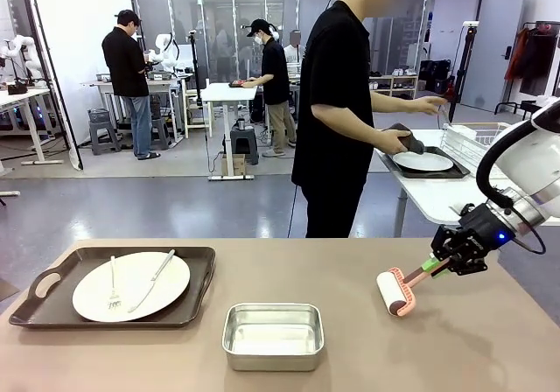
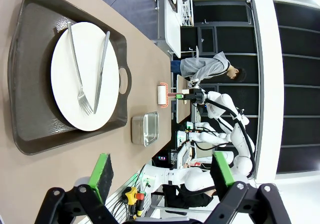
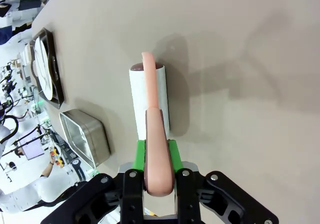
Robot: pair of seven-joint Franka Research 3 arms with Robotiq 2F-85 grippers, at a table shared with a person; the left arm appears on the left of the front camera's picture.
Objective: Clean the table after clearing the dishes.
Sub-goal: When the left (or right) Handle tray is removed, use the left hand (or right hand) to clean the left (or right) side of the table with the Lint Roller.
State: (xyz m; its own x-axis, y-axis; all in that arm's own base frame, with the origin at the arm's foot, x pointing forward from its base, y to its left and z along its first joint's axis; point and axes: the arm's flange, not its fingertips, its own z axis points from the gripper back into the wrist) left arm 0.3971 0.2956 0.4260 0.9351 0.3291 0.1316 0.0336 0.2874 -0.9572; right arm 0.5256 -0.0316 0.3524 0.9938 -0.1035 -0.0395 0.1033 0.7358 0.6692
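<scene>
Right claw (image 1: 435,266) status: clenched on the pink handle of a lint roller (image 1: 395,291); in the right wrist view the green pads (image 3: 140,153) press the handle from both sides; the roll end lies at 12 o'clock from the fingers and rests on the table (image 1: 350,265). Roller position, front view: 4 o'clock sector of the table top, well apart from the dishes.

Left claw (image 2: 162,173) status: released; jaws stand wide with nothing between the pads; the claw hangs over the table, with the nearer tray at 10 o'clock in its own view.

Dishes, set one: dark brown tray (image 1: 203,265) on the table at 8 o'clock in the front view; white plate (image 1: 87,294) inside the tray; fork (image 1: 113,285) and knife (image 1: 154,277) on the plate, the fork at 9 o'clock of the knife, the two apart.

Dishes, set two: second tray (image 1: 451,172) carrying a second plate (image 1: 423,161); both sit on a white table (image 1: 420,201) beyond the main table, at 2 o'clock in the front view; a person (image 1: 337,103) stands at 12 o'clock; one hand (image 1: 391,140) is at that tray's 10 o'clock corner.

Other item: steel pan (image 1: 273,311) on the table at 6 o'clock in the front view; it sits between the tray and the lint roller; it touches neither.
</scene>
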